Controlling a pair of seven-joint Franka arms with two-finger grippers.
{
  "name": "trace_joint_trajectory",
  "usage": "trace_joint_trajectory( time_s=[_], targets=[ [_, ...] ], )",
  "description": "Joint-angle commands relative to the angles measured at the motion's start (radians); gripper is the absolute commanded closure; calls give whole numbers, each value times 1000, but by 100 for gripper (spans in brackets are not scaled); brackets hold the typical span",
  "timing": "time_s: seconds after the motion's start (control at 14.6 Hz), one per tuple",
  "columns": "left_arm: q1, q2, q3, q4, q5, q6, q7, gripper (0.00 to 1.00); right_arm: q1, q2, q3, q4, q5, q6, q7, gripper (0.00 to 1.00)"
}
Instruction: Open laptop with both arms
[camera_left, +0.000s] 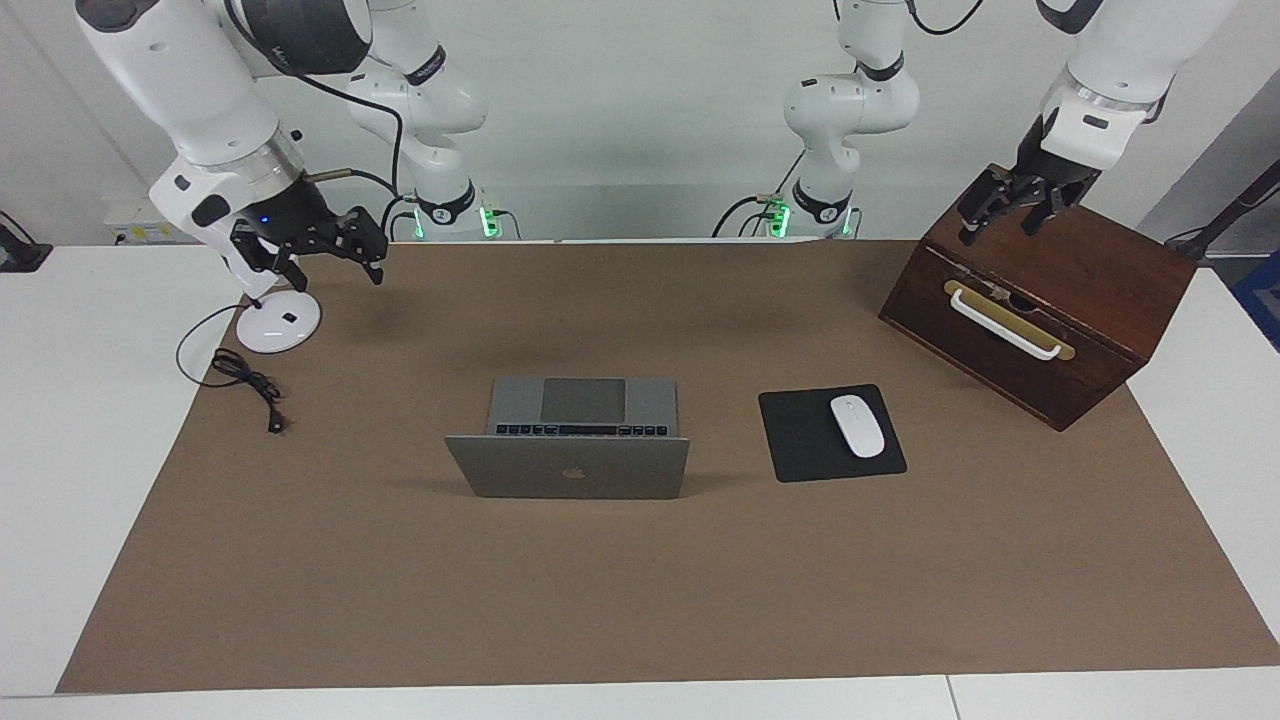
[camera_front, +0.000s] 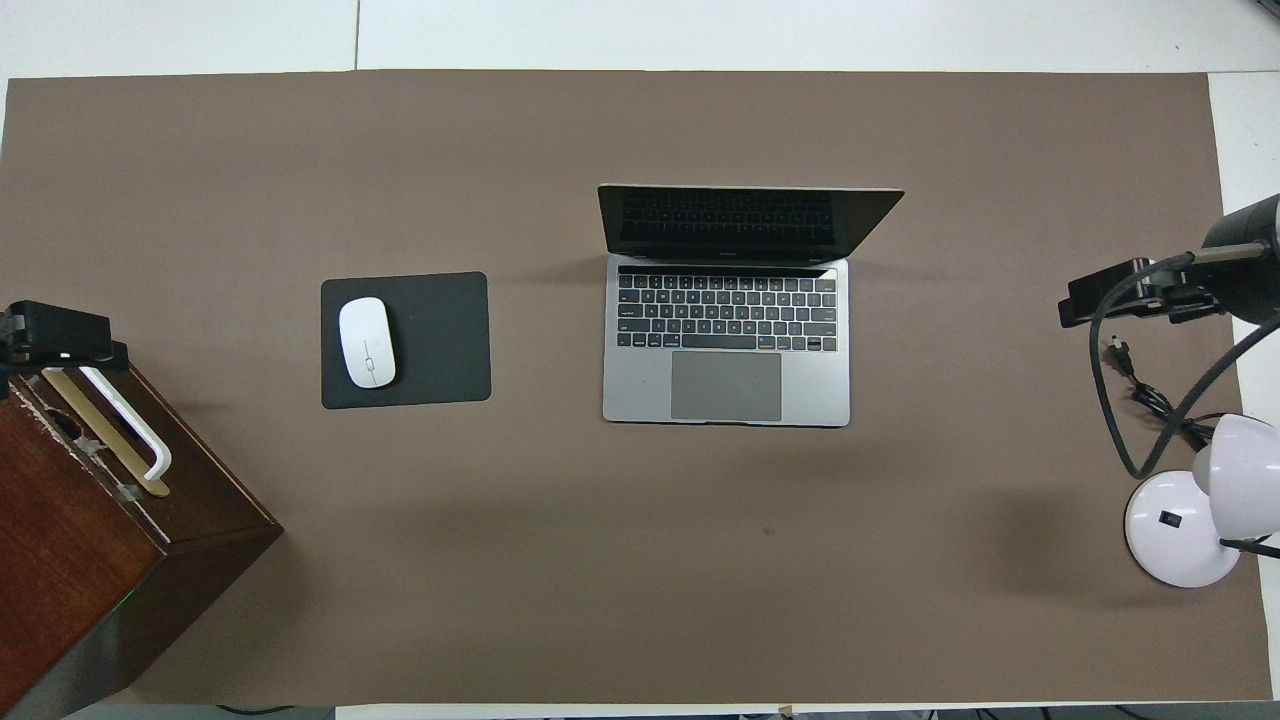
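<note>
The silver-grey laptop (camera_left: 568, 440) stands open in the middle of the brown mat, its lid raised and its apple logo turned away from the robots. In the overhead view its black keys and grey trackpad (camera_front: 726, 345) show. My left gripper (camera_left: 1000, 228) hangs open and empty over the top of the wooden box, also in the overhead view (camera_front: 55, 345). My right gripper (camera_left: 335, 268) hangs open and empty over the mat beside the lamp, at the right arm's end, also in the overhead view (camera_front: 1110, 300). Both are well apart from the laptop.
A black mouse pad (camera_left: 800, 440) with a white mouse (camera_left: 858, 425) lies beside the laptop toward the left arm's end. A dark wooden box (camera_left: 1090, 270) with a white-handled drawer stands at that end. A white desk lamp (camera_left: 278, 322) and its black cable (camera_left: 250, 385) are at the right arm's end.
</note>
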Motion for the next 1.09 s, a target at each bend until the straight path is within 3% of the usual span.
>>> trace_joint_trajectory(
  time_s=[0.0,1.03],
  targets=[
    [-2,35,-6,20,10,-55,28,0,-2,9,7,18,-17,-14,-10,0],
    [29,55,-8,36,7,34,162,0,-2,7,-1,16,-17,-15,-10,0]
  ],
)
